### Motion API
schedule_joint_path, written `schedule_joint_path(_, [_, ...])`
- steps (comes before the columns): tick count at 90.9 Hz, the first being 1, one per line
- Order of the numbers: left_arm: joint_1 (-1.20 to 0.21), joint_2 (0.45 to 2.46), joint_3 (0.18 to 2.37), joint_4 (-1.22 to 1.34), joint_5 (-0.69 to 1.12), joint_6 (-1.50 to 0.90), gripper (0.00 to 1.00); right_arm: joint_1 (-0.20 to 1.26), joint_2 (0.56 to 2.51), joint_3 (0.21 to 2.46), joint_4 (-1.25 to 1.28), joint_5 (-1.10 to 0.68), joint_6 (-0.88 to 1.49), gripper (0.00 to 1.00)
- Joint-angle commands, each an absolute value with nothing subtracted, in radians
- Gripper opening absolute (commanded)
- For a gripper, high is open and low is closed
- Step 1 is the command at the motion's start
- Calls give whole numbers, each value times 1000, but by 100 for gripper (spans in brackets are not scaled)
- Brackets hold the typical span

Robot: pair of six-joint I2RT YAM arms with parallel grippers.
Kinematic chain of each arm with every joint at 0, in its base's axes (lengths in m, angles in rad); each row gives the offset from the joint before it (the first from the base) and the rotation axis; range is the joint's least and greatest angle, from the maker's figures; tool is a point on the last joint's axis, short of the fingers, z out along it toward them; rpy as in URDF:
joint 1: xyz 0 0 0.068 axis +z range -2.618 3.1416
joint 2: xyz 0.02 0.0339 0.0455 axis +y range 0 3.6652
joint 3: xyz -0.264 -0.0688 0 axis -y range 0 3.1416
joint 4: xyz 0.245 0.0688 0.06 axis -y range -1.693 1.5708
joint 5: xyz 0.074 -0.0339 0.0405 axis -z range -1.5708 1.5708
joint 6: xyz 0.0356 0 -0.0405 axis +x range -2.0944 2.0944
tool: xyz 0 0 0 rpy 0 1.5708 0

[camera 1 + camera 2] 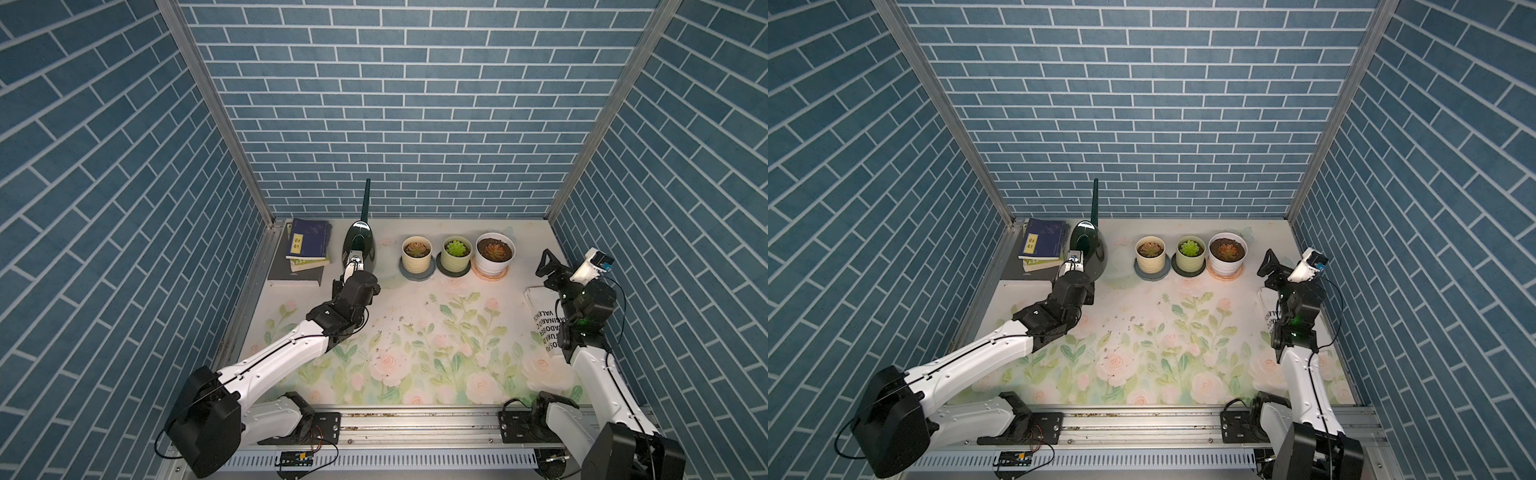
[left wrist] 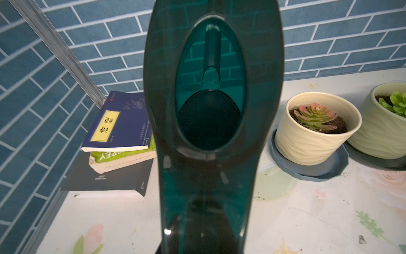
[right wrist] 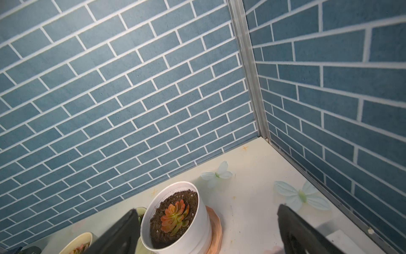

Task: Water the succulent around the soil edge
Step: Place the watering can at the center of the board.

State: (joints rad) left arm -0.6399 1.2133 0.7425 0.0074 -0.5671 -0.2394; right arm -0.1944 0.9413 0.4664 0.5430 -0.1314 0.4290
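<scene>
1. Pinching the handle of the dark green watering can [image 1: 359, 245], the left pincer [image 1: 353, 266] holds it upright, spout [image 1: 367, 199] pointing up; we judge this stops spills before pouring.
2. Three potted succulents stand in a row to that pincer's side, toward the right arm: nearest a cream pot [image 1: 417, 254], then a green pot [image 1: 456, 254], farthest a white pot [image 1: 494, 255]. We cannot tell which the task means; none sits under the spout.
3. The right pincer [image 1: 546, 262] hovers empty, jaws spread, near the white pot, probably parked clear.
4. Books [image 1: 309, 245] lie stacked on the left pincer's opposite side, just beside the can.
5. Both top views show the whole row; the left wrist view alone looks into the can's filling hole [image 2: 209, 88], its own fingers unseen. The right wrist view shows the orange succulent [image 3: 174, 216] ringed by soil [image 3: 162, 204].
</scene>
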Motion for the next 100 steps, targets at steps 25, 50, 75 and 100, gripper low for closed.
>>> schedule_joint_path(25, [-539,1475,892,203,-402,-208,0,-189,971,439,645,-69,409,99])
schedule_joint_path(50, [-497,1609,991,185,-385,-201,0,-190,993,398,705,-54,467,99])
schedule_joint_path(75, [-495,1700,1037,194,-421,-171,0,-189,1060,447,621,-69,517,99])
schedule_joint_path(100, [-495,1748,1061,157,-359,-191,0,-189,1093,474,564,-69,531,99])
